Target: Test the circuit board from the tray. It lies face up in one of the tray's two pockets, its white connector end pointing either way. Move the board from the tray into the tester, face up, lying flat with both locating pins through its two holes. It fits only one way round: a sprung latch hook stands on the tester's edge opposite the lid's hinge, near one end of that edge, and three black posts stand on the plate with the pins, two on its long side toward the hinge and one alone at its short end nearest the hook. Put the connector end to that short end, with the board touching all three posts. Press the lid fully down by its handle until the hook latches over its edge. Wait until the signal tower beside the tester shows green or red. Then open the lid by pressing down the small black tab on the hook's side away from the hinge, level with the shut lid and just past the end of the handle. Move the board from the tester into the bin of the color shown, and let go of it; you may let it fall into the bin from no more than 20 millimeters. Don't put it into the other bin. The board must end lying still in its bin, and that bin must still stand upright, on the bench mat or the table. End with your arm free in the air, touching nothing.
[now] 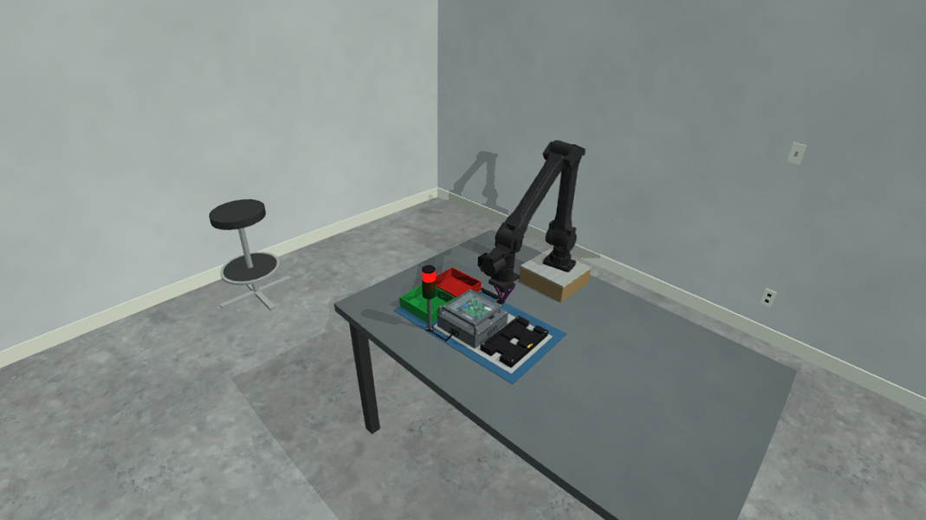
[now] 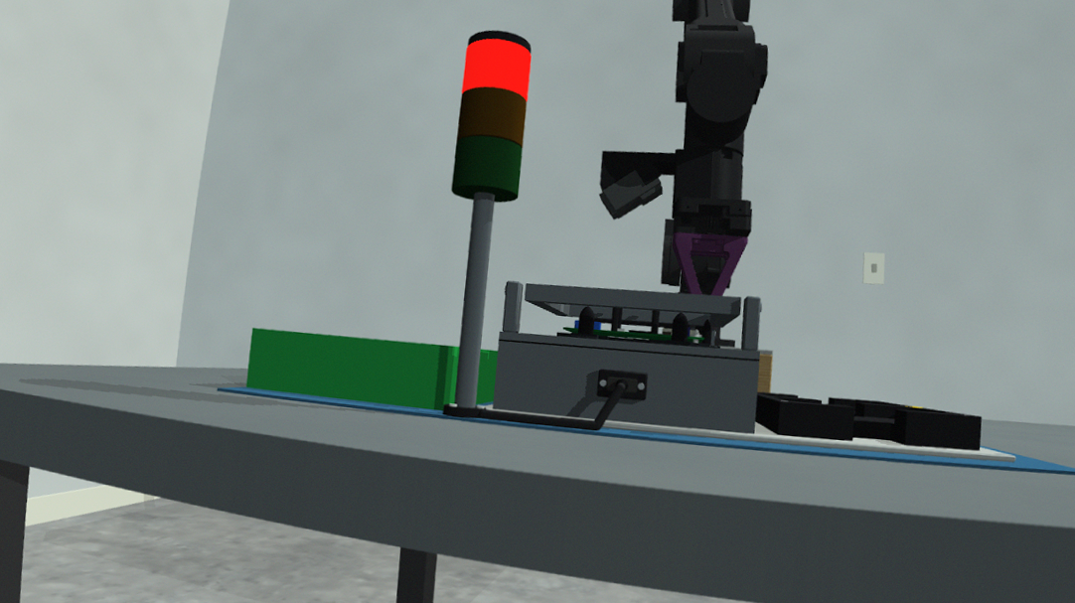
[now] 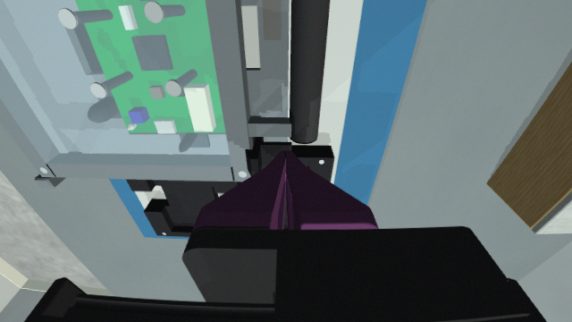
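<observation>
The green circuit board (image 3: 152,67) lies in the grey tester (image 2: 624,380), seen through the clear lid (image 3: 134,89), which lies low over it. Its white connector (image 3: 199,107) points toward my wrist camera. The lid's dark round handle (image 3: 308,67) runs along the lid's edge. My gripper (image 3: 286,159) is shut and empty, its tips pointing down at the small black tab (image 3: 292,156) just past the handle's end. It shows at the tester's far edge in the top and exterior views (image 2: 701,288). The signal tower (image 2: 496,66) shows red.
The green bin (image 2: 347,366) and the red bin (image 1: 462,282) stand left of the tester on the blue mat (image 1: 478,330). The black tray (image 1: 516,338) lies on its right, both pockets empty. A wooden block (image 1: 554,277) carries the arm's base.
</observation>
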